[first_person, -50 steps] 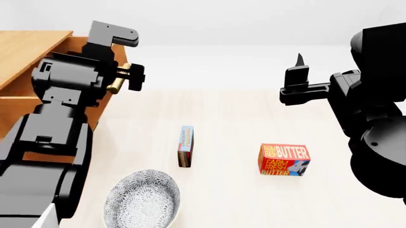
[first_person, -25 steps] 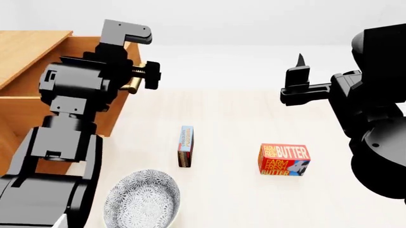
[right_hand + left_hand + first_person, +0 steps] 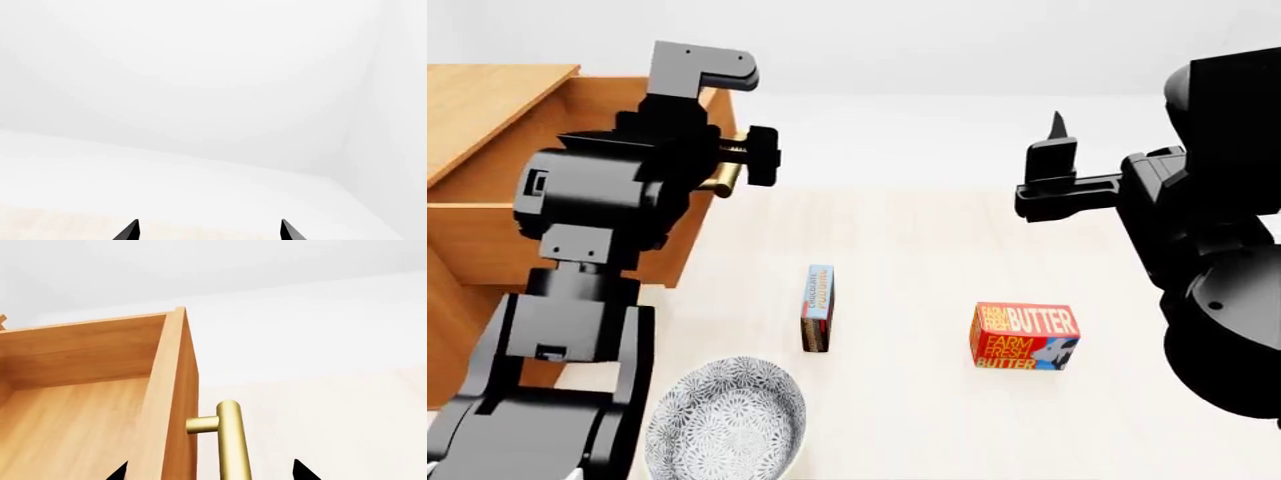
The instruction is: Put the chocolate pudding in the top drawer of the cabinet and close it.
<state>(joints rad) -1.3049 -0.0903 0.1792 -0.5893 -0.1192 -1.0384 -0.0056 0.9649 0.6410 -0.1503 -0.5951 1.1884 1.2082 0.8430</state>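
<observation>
The chocolate pudding (image 3: 818, 305) stands on its narrow edge on the pale table, light blue edge up, clear of both arms. At the left, the top drawer (image 3: 687, 240) of the cabinet (image 3: 487, 110) is pulled out. Its inside (image 3: 80, 405) shows bare wood. My left gripper (image 3: 737, 168) is at the drawer's brass handle (image 3: 718, 180). In the left wrist view the left gripper (image 3: 210, 471) is open, its tips set wide on either side of the handle (image 3: 233, 440) and the drawer front. My right gripper (image 3: 1052, 160) hangs high at the right; it (image 3: 209, 230) is open and holds nothing.
A red-orange Farm Fresh Butter box (image 3: 1025, 336) stands to the right of the pudding. A patterned grey bowl (image 3: 726, 420) sits near the front edge, below the pudding and beside my left arm.
My left arm has moved to the right with the handle, and the top drawer has slid further out of the cabinet. The right arm, pudding, butter and bowl have not moved.
</observation>
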